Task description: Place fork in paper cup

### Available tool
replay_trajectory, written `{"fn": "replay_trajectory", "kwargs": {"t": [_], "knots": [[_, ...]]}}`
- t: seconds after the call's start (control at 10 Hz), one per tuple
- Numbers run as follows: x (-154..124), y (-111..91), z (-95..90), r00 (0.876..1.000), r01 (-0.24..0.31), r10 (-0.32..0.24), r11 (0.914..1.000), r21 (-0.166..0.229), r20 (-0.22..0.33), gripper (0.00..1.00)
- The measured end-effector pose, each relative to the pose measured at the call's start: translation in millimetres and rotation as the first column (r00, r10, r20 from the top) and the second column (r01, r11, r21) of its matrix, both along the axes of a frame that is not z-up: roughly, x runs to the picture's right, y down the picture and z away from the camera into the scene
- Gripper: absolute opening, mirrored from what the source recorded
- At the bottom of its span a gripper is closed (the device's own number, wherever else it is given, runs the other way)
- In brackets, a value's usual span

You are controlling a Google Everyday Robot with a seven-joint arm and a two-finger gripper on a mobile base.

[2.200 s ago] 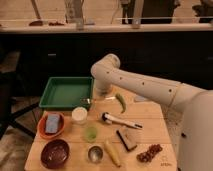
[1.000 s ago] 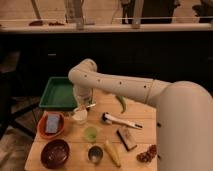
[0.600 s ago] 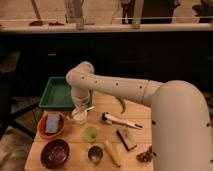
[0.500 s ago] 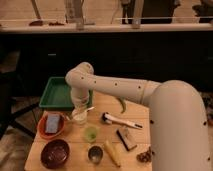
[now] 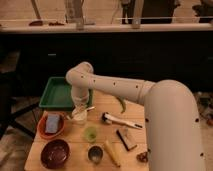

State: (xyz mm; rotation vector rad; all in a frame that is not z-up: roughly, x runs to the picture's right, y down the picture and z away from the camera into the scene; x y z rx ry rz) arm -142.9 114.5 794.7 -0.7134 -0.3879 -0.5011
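The paper cup [image 5: 79, 118] stands on the wooden table [image 5: 35, 150], left of centre, just in front of the green tray. My gripper [image 5: 80, 107] hangs straight down from the white arm [image 5: 115, 87] and sits right over the cup's rim, hiding most of it. A thin silver piece, which looks like the fork [image 5: 89, 107], sticks out to the right at the gripper's tip, level with the rim. The other end of the fork shows to the left of the gripper.
A green tray [image 5: 56, 95] lies behind the cup. An orange bowl holding a blue sponge [image 5: 51, 123] and a dark red bowl [image 5: 55, 152] are at the left. A green cup [image 5: 90, 133], metal cup [image 5: 95, 153], yellow stick [image 5: 112, 152], white-handled brush [image 5: 120, 121] and black block [image 5: 126, 140] lie nearby.
The arm has swung left from the table's middle and come down over the paper cup. The fork has moved with the gripper; the other objects on the table have not moved.
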Motion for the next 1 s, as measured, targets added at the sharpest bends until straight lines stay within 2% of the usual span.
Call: {"fn": "replay_trajectory", "kwargs": {"t": [0.4, 1.0], "knots": [[-0.4, -1.1, 3.2, 1.0, -0.002, 0.002, 1.0, -0.003, -0.004, 0.04], [0.1, -1.0, 3.2, 1.0, -0.003, 0.003, 1.0, -0.003, -0.006, 0.04]]}}
